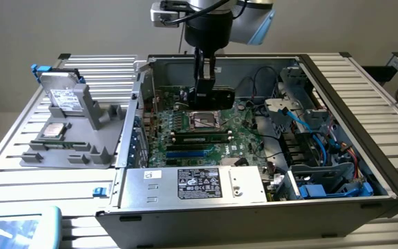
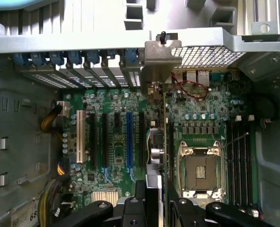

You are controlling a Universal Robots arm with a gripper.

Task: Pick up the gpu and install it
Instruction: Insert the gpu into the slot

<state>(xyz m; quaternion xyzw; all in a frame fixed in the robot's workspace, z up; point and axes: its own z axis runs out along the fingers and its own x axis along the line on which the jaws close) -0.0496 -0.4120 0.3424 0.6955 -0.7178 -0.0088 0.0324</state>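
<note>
I read little print from here. The black label point(image 1: 200, 183) on the power supply point(image 1: 192, 184), at the near edge of the computer case point(image 1: 254, 223), carries white text and marks too small to make out. A white sticker point(image 2: 29, 217) on the case floor in the wrist view seems to end in "65". The hard drive point(image 1: 64, 96) standing in the grey holder point(image 1: 81, 155) has a white label that I cannot read.

The end effector point(image 1: 204, 85) is clenched on the gpu point(image 1: 219, 96), gripping its upper edge. The card hangs upright inside the case, black face showing, over the motherboard point(image 1: 240, 140) near the back wall. It is between the blue slot and the CPU socket point(image 1: 203, 120). In the wrist view its silver end bracket point(image 2: 159, 59) meets the rear wall beside the row of slot covers, and the card runs between the blue slot point(image 2: 128, 137) and the socket. I cannot tell whether it is seated.

The worktop point(image 1: 19, 171) is ribbed aluminium. The case fills its middle, and the holder sits toward the edge on the exterior view's left. A plain grey wall stands behind.
</note>
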